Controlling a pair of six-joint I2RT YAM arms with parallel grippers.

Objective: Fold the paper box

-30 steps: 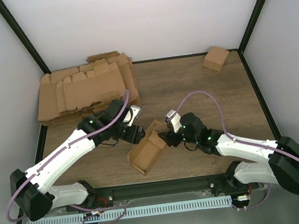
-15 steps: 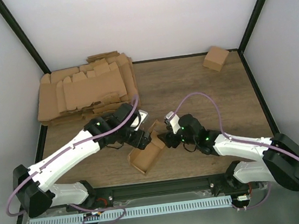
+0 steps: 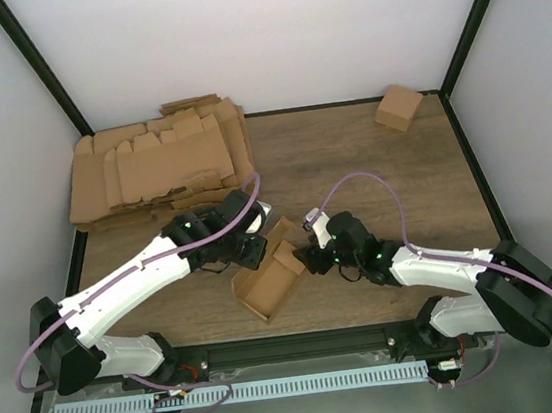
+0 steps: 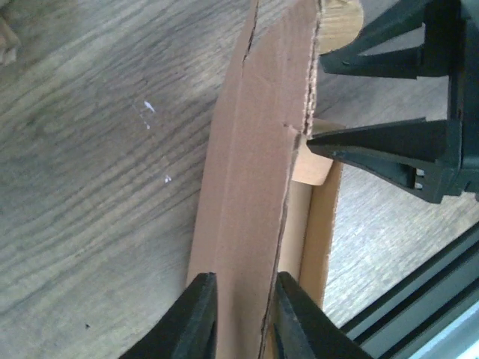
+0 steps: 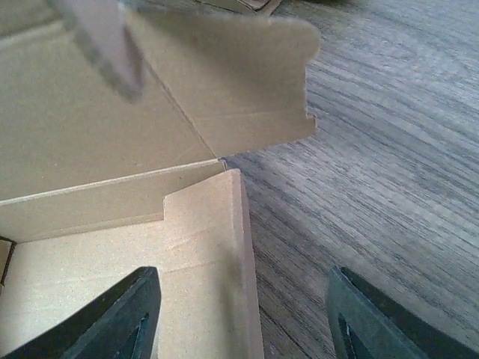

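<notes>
The paper box (image 3: 266,286) is a brown open-topped carton lying slantwise on the wooden table between the two arms. My left gripper (image 3: 254,253) has come down over its raised long side wall (image 4: 254,187). In the left wrist view the left gripper (image 4: 245,314) has one finger on each side of that wall. My right gripper (image 3: 308,259) is at the box's right end. In the right wrist view it (image 5: 243,314) stands open, straddling the short end wall (image 5: 206,254) without touching it. A notched flap (image 5: 232,82) rises beyond that wall.
A thick pile of flat cardboard blanks (image 3: 156,171) lies at the back left, close behind the left arm. A small cube-like carton (image 3: 398,107) sits in the back right corner. The black frame rail (image 3: 303,344) runs along the near table edge.
My left gripper dropped over the box's side wall and began closing on it. The right gripper came down slightly at the box end and stayed open.
</notes>
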